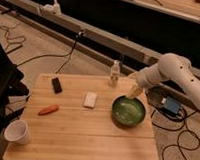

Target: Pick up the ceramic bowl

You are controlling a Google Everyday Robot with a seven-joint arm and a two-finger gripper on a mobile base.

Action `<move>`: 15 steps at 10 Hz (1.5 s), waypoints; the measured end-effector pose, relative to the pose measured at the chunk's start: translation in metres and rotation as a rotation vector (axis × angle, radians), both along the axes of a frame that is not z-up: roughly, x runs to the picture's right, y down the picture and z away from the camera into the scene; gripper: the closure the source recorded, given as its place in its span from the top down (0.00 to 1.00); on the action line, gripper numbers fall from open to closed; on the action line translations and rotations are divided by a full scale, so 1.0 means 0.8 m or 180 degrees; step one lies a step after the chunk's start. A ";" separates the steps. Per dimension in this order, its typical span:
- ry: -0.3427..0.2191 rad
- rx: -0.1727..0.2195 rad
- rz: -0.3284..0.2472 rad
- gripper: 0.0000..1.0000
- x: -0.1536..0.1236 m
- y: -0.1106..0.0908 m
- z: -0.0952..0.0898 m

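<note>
Bowl (128, 112) sits on desk (81, 138), right side, near the right edge. Hand (133, 92) is at the bowl's far rim; can't tell if it's above it or touching it, or if it's open or closed. Likely risks: the glossy rim slips out of a pinch, or a skewed push tips the bowl or slides it toward the edge. The arm could knock the bottle (114, 73) just behind.

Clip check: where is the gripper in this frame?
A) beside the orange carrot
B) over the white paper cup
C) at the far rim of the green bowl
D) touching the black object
C: the gripper is at the far rim of the green bowl, on the right side of the table.
</note>
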State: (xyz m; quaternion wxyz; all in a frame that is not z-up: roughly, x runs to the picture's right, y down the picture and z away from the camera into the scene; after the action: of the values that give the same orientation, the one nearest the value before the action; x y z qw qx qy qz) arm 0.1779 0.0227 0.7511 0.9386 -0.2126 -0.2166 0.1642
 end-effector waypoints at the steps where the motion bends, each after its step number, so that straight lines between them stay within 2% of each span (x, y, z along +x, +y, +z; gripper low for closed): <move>1: 0.0007 -0.0013 -0.0016 0.73 0.000 0.006 0.006; 5: 0.0236 -0.0038 -0.0058 0.73 0.021 0.021 0.048; 9: 0.0420 -0.0144 0.0111 0.73 0.049 0.034 0.087; 13: 0.0424 -0.0134 0.0106 0.73 0.049 0.032 0.086; 15: 0.0505 -0.0128 0.0023 0.73 0.056 0.032 0.092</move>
State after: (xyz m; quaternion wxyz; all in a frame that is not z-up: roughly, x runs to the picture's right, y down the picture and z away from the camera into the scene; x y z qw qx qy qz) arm 0.2223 0.0485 0.8251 0.9477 -0.2169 -0.1390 0.1882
